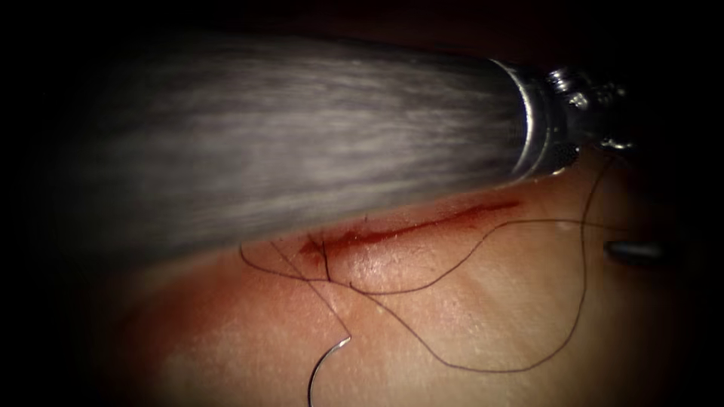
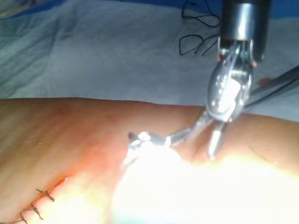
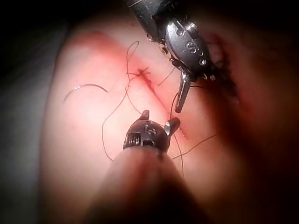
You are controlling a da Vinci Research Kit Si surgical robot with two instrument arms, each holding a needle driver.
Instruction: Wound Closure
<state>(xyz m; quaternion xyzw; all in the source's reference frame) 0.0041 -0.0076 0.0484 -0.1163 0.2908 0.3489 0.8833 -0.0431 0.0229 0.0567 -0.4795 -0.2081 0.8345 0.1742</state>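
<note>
While both tools are hanging open and seemingly empty, the needle is lying free, wanting a mid-curve grasp.

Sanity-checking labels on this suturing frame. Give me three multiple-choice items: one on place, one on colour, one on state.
1. Where is the needle?
A. In the right tool's jaws
B. Lying loose on the tissue
C. In the left tool's jaws

2. What colour is the thread?
A. Dark
B. White
C. Bright green

3. How do the right tool's jaws stand?
A. Shut on thread
B. Shut on tissue
C. Open, empty

Key: 1 B: the needle lies on the tissue below the left end of the cut, apparently not in it, and the left tool is open and holds nothing either. 2 A: the thread runs as a dark line over the pale tissue. 3 C: the right tool has both jaws spread with nothing between them.
</note>
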